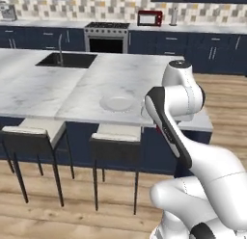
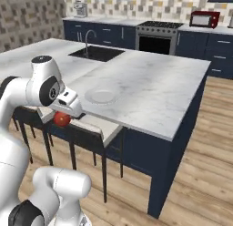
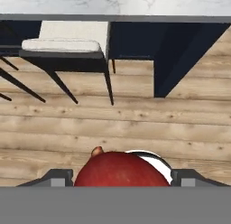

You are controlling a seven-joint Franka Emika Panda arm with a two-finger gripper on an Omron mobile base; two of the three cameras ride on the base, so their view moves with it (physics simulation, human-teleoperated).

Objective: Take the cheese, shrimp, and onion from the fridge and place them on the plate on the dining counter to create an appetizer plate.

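Observation:
The onion (image 2: pixel 61 119), a dark-red ball, sits between the fingers of my gripper (image 3: pixel 121 179), which is shut on it. In the hand view the onion (image 3: pixel 118 166) fills the gap between both fingertips, above the wooden floor. The gripper hangs in front of the near edge of the dining counter (image 2: pixel 150 90), just below its top and over open floor. The plate (image 2: pixel 101 96) lies bare on the marble near that edge, a little beyond and to the right of the gripper. In the left base view the plate (image 1: pixel 117 103) lies just left of my arm on the counter (image 1: pixel 48 84). The fridge, cheese and shrimp are out of view.
Two stools (image 1: pixel 116 141) (image 1: pixel 34 132) stand tucked under the counter's near edge. A sink with a faucet (image 1: pixel 66 59) is set into the counter's far left. Stove (image 1: pixel 106 38) and red microwave (image 1: pixel 149 18) line the back wall. Open wood floor (image 2: pixel 200 175) lies to the right.

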